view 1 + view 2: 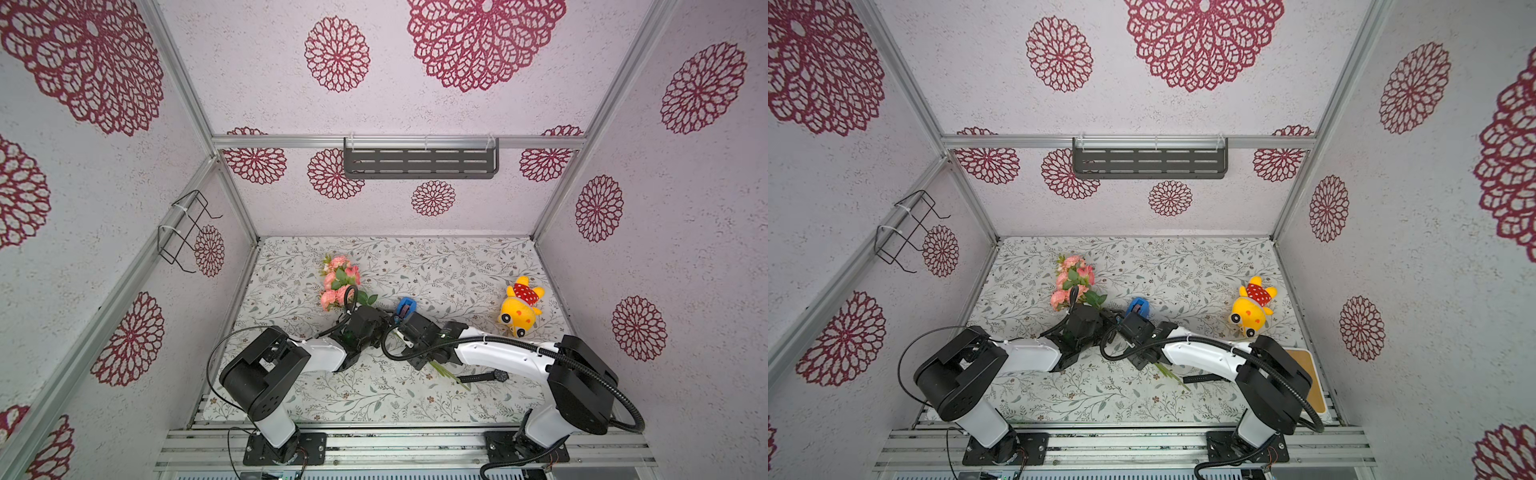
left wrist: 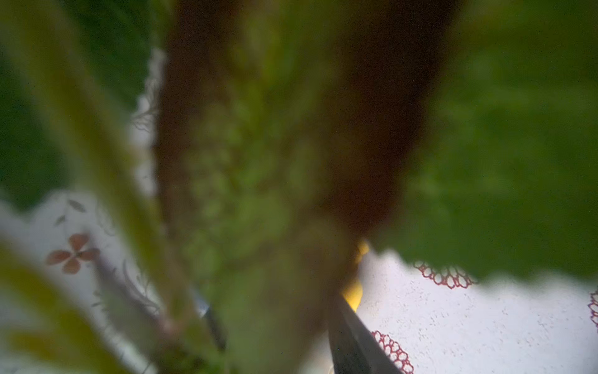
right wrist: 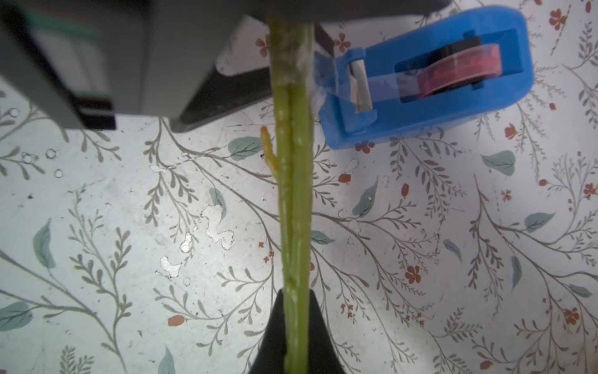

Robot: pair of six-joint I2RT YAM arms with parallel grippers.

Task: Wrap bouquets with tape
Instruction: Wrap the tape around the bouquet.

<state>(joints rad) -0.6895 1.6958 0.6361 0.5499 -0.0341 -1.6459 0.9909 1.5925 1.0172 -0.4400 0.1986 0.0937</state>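
Green stems of bouquet lie across mid-table, just beside blue tape dispenser. Clear strip reaches from cutter onto stems, so wrap looks just begun. Right gripper clamped tight on stems, likely to hold bundle together for taping. Left gripper sits below blooms; its wrist view smothered by leaves, jaws about half open. Plush toy, watch lie apart, unused.

Floral table bears tape, plush toy, wristwatch
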